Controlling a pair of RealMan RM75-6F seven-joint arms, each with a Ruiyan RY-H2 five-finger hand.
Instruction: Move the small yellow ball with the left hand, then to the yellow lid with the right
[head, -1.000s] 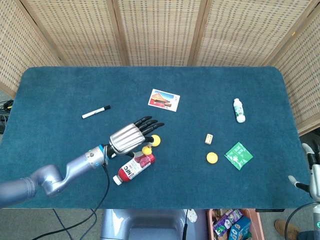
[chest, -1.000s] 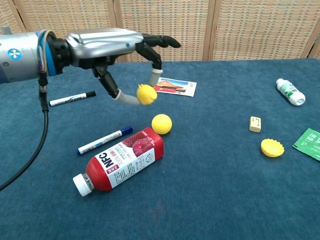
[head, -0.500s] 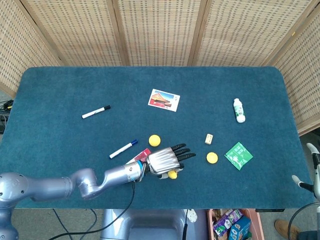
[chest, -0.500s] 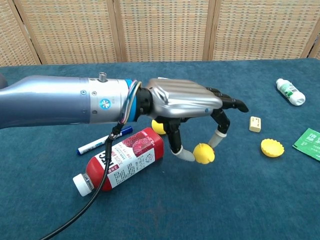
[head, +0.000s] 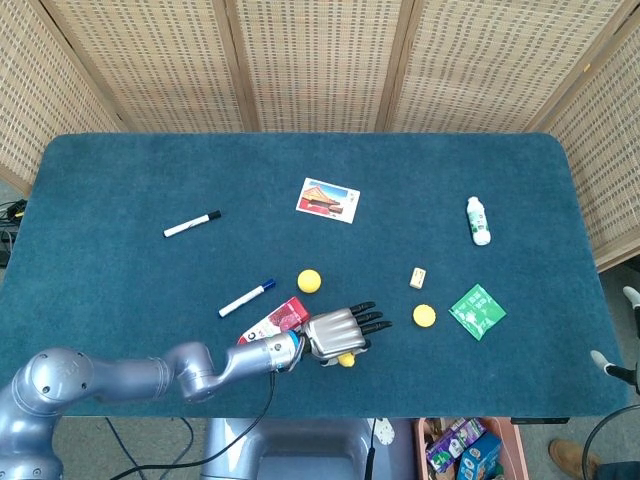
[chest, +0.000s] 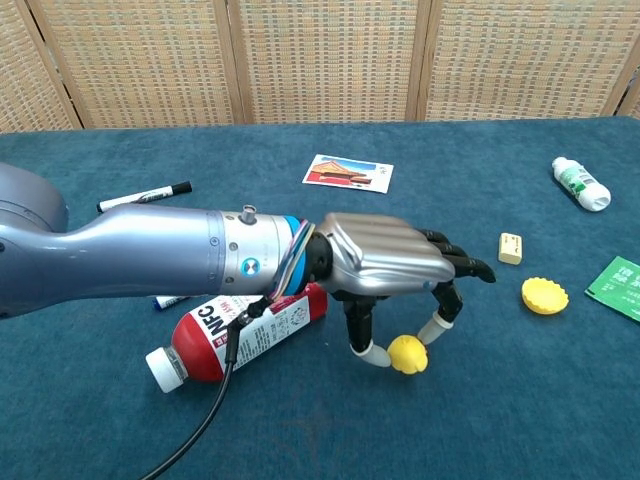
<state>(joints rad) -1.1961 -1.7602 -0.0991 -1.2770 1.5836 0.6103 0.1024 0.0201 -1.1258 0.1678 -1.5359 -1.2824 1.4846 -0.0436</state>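
Observation:
My left hand (head: 335, 333) (chest: 385, 260) hovers low over the front middle of the table, palm down. It pinches the small yellow ball (head: 346, 359) (chest: 407, 354) between the thumb and a finger, at or just above the cloth. The yellow lid (head: 424, 316) (chest: 544, 296) lies flat to the right of the hand, apart from it. Only a sliver of my right hand (head: 603, 362) shows at the head view's right edge, off the table, and its fingers cannot be made out.
A red bottle (head: 275, 322) (chest: 240, 335) lies on its side under my left wrist. A larger yellow ball (head: 309, 281), a blue pen (head: 246, 298), a small beige block (head: 419, 277) (chest: 510, 247), a green packet (head: 477, 310), a white bottle (head: 478, 220) and a postcard (head: 328, 199) are scattered around.
My left hand has sunk lower and drawn slightly toward the table's front, carrying the small ball down to the cloth. The lid has not moved.

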